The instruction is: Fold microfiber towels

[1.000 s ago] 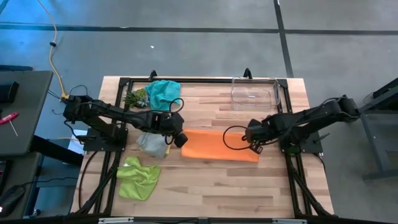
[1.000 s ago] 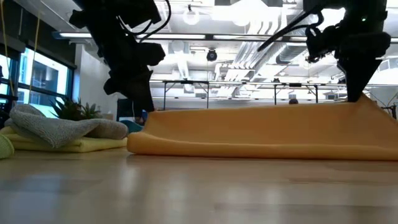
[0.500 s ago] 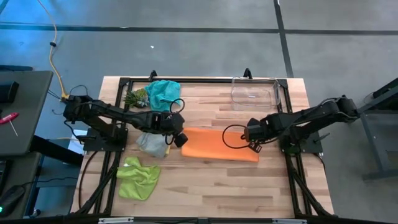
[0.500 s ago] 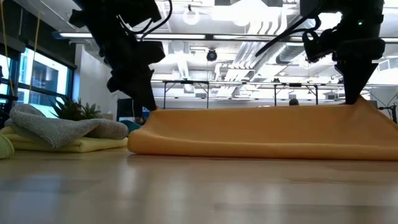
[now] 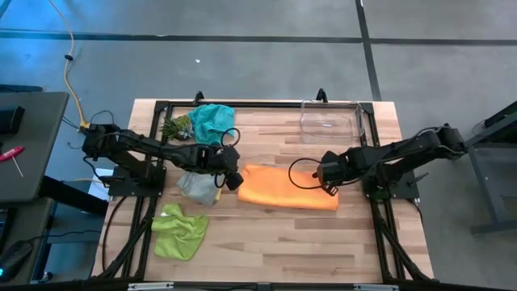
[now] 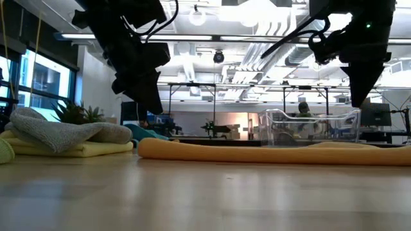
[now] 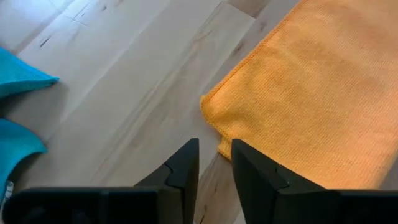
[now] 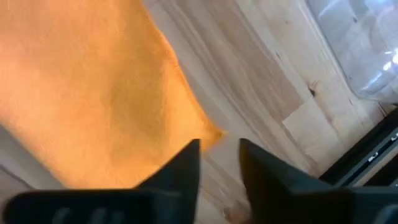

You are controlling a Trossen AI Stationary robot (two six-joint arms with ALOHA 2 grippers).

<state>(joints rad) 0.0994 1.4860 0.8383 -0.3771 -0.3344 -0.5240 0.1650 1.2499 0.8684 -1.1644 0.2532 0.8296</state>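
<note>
Lying flat on the middle of the wooden worktop [image 5: 266,242] is the orange towel [image 5: 288,187], folded into a long band, with a gripper hanging over each of its short ends. At the band's left end the left gripper [image 5: 234,179] is hovering just above the cloth's corner, its fingers [image 7: 186,165] standing a narrow way apart and holding nothing; the left wrist view is showing that corner just past the fingertips, free of them. At the right end the right gripper [image 5: 329,179] is hanging likewise, its fingers [image 8: 186,162] parted by a narrow gap and empty, the towel's corner lying just beyond them. In the low view both arms are standing clear above the flattened orange band. Beside the left arm the grey towel [image 5: 195,186] is sitting on the yellow towel [image 6: 83,149]. The lime green towel [image 5: 179,230] is lying crumpled nearer the front left of the worktop, and the teal towel [image 5: 212,121] is bunched at the back, next to the green spiky plant [image 5: 177,127]. The clear plastic bin [image 5: 331,120] is sitting at the back right.
</note>
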